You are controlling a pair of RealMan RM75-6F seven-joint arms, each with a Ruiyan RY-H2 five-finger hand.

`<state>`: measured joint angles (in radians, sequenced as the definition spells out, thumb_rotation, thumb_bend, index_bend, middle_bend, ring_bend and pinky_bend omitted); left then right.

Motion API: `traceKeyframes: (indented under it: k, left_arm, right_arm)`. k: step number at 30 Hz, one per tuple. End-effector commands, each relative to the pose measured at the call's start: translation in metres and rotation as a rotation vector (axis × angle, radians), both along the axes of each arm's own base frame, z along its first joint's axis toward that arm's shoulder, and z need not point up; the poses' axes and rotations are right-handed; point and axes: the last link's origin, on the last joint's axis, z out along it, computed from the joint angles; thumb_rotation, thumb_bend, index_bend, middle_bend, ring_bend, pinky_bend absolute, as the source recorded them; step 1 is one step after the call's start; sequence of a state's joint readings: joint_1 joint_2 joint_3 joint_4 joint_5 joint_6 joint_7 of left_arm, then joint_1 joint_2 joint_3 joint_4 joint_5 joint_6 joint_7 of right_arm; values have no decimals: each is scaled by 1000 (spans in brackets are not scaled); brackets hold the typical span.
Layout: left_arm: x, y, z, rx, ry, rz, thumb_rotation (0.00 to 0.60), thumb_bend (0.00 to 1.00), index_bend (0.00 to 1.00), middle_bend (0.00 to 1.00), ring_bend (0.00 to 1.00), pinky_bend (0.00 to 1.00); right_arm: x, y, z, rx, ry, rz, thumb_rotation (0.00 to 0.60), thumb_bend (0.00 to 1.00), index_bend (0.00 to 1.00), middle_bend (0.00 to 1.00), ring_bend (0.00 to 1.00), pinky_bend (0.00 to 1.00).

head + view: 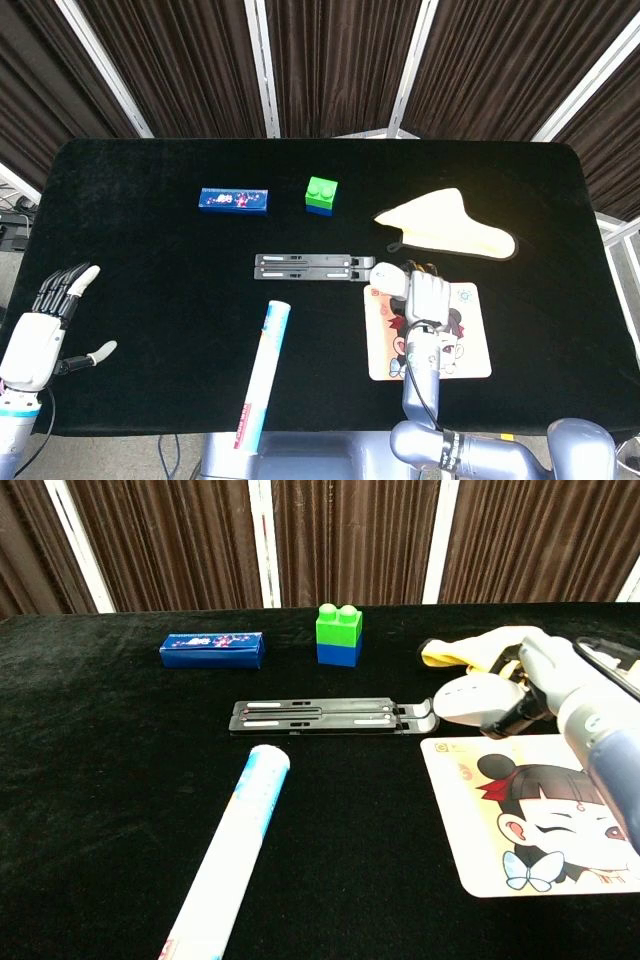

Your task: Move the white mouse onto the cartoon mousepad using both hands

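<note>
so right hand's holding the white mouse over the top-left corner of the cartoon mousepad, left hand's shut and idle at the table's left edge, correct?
Not quite: the left hand is open, fingers spread and holding nothing, as the head view shows. The rest stands: the right hand holds the white mouse over the top-left corner of the cartoon mousepad.
</note>
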<state>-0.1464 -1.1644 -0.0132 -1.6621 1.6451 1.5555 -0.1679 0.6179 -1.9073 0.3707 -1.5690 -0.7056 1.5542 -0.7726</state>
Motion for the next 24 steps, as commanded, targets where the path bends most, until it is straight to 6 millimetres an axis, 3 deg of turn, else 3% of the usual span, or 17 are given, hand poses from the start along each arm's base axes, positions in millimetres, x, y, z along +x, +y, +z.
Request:
traceKeyframes:
  k: [1, 24]
  left_arm:
    - [1, -1, 0, 0, -1, -5, 600, 171, 0, 0, 0, 0]
    - [4, -2, -2, -1, 5, -13, 600, 170, 0, 0, 0, 0]
  right_arm:
    - [-6, 6, 2, -1, 5, -22, 600, 299, 542, 416, 234, 439]
    - [-44, 39, 14, 12, 44, -140, 600, 299, 541, 416, 234, 429]
